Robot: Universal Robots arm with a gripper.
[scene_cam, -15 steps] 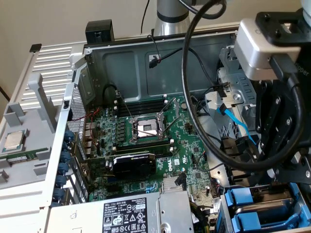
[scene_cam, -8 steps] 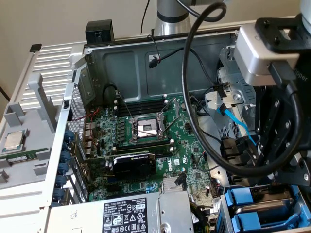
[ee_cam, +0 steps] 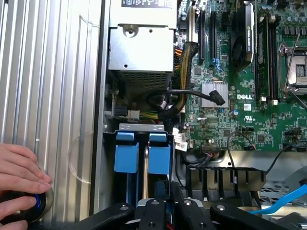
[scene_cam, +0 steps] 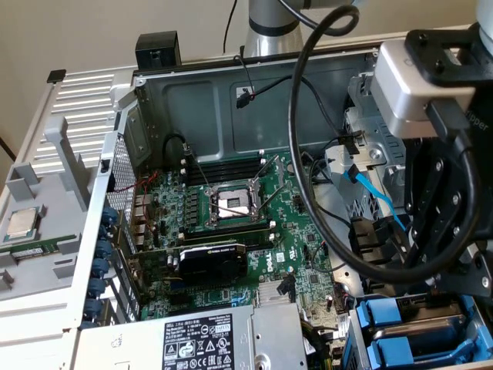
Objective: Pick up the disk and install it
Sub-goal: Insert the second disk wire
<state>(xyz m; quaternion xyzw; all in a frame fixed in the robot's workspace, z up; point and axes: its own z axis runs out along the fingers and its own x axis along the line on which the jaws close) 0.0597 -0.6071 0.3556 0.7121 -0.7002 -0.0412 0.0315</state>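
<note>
- Silver and grey set the scene at the exterior view's left: a processor chip [scene_cam: 21, 223] lies flat on a grey plastic tray [scene_cam: 46, 274], with a green memory stick [scene_cam: 32, 248] just beside it.
- On the wrist view, a person's hand [ee_cam: 19, 178] rests on a ribbed silver panel [ee_cam: 53, 96], its fingers over a round button [ee_cam: 37, 205] that glows blue.
- Moving right, I look down into the open computer case [scene_cam: 192, 92]. The green motherboard [scene_cam: 304, 270] fills its floor, with the bare processor socket [scene_cam: 231, 203] near the middle.
- A black graphics card [scene_cam: 212, 260] stands in its slot just in front of the socket.
- Nearer the camera sits the silver power supply [scene_cam: 192, 339], black label up.
- A blue data cable [scene_cam: 377, 194] trails loose by the case's far-side bay, well apart from the socket.
- At the exterior view's right, my gripper [scene_cam: 433, 258] hangs on its black links under the grey wrist camera [scene_cam: 420, 85], directly above the drive bay [ee_cam: 109, 163].
- Its fingers [ee_cam: 152, 211] stand drawn close together; whether they pinch anything I cannot tell.
- Below them, two blue carriers [scene_cam: 416, 335] sit side by side in the bay next to the power supply. I cannot tell which of them frames the disk; its metal body is hidden.
</note>
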